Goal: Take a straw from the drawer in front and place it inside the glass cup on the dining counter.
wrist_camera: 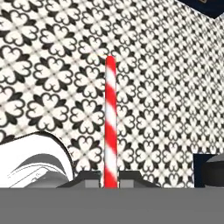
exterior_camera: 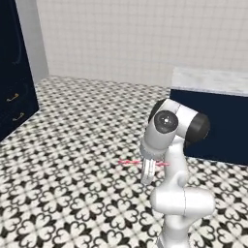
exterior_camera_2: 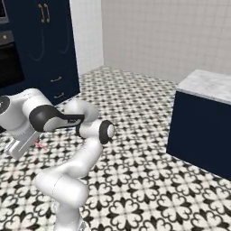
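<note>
Straw (wrist_camera: 110, 122), red-and-white striped, sits pinched near the middle between the pincer (wrist_camera: 110, 178) tips, high over the patterned floor (exterior_camera: 72, 160). Such a thin, mid-length hold could slip or swivel on the way to the dining counter (exterior_camera: 210, 80).

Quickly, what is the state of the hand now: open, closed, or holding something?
Hand: closed on the straw, which sticks out straight between the fingertips.

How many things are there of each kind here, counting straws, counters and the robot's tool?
Straw, red and white striped, held in the tool: 1
Dining counter, marbled top on navy base: 1
Tool, shut on the straw: 1
Total: 3
</note>
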You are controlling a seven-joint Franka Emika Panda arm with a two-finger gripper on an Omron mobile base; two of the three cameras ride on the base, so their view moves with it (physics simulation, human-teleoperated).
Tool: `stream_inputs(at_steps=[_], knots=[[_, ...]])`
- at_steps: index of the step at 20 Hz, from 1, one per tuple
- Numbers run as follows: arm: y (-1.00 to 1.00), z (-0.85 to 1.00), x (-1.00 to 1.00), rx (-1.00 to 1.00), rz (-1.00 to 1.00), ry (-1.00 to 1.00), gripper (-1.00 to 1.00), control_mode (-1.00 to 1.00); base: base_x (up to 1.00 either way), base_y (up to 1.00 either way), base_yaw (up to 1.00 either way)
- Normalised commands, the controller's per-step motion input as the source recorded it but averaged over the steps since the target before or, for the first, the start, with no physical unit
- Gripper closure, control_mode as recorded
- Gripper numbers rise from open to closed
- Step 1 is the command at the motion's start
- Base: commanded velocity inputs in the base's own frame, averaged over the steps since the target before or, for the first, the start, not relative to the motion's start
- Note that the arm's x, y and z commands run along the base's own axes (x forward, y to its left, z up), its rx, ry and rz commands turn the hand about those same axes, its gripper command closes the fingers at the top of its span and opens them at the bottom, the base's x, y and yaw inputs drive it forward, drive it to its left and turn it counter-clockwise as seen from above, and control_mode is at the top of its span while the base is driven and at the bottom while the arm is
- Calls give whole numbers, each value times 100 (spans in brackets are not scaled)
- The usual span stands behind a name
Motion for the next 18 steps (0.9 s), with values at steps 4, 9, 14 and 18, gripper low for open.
stream_inputs(at_steps=[4, 9, 14, 18], knots=[[0, 0, 0, 0, 0, 0, 100, 100, 89, 37, -41], [0, 0, 0, 0, 0, 0, 100, 100, 67, 34, -41], [0, 0, 0, 0, 0, 0, 100, 100, 53, 33, -42], [0, 0, 0, 0, 0, 0, 100, 100, 65, 55, -37]])
